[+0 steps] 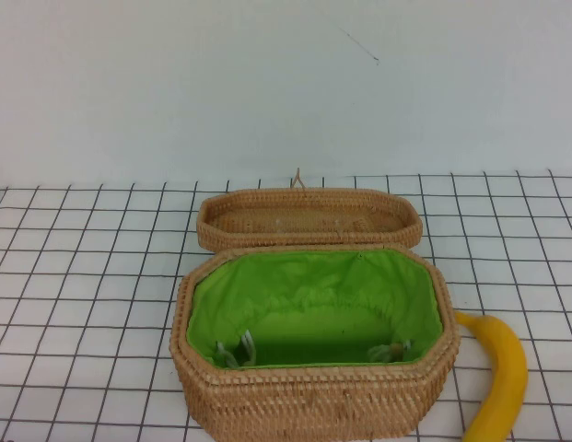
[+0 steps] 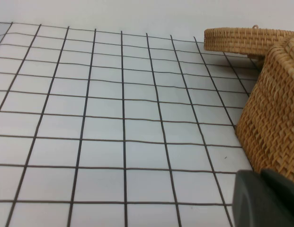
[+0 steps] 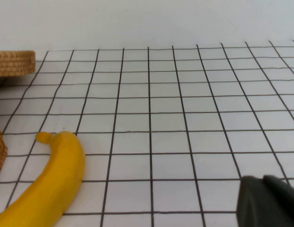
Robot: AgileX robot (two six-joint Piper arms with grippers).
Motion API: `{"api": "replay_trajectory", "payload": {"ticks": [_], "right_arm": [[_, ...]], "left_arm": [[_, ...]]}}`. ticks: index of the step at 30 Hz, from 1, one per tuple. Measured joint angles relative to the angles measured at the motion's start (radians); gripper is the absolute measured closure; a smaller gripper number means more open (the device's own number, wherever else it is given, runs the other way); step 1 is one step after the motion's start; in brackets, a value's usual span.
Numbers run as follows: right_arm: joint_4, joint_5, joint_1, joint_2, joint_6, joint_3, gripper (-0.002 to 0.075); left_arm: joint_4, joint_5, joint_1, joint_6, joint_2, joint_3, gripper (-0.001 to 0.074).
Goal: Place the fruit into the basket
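The yellow banana point(image 1: 502, 378) lies on the gridded table just right of the basket point(image 1: 313, 405), by its near right corner. The basket is deep, tan wicker, lined in bright green, open and empty of fruit. In the right wrist view the banana point(image 3: 52, 184) lies on the table, apart from my right gripper point(image 3: 265, 201), whose dark fingers are together and hold nothing. My left gripper point(image 2: 260, 198) is shut and empty, low over the table beside the basket's left wall point(image 2: 274, 123). Neither arm shows in the high view.
The shallow wicker lid point(image 1: 309, 216) lies flat just behind the basket; it also shows in the left wrist view point(image 2: 241, 40) and the right wrist view point(image 3: 14, 63). White table with a black grid spreads left and right of the basket.
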Motion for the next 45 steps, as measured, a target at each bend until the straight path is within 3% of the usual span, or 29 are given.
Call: {"api": "replay_trajectory", "payload": {"ticks": [5,11,20,36,45], "right_arm": [[0.005,-0.016,0.0,0.0,0.006,0.0,0.0729],[0.021,-0.169,0.0,0.0,-0.028,0.0,0.0729],[-0.03,-0.025,0.0,0.0,-0.058,0.002,0.0729],[0.004,-0.033,0.0,0.0,-0.05,0.002,0.0729],[0.108,-0.16,0.0,0.0,-0.028,0.002,0.0729]], "left_arm": [[0.0,0.0,0.0,0.0,0.0,0.0,0.0738],[0.0,0.0,0.0,0.0,0.0,0.0,0.0738],[0.0,0.0,0.0,0.0,0.0,0.0,0.0738],[0.0,-0.015,0.0,0.0,0.0,0.0,0.0738],[0.0,-0.015,0.0,0.0,0.0,0.0,0.0738]]}}
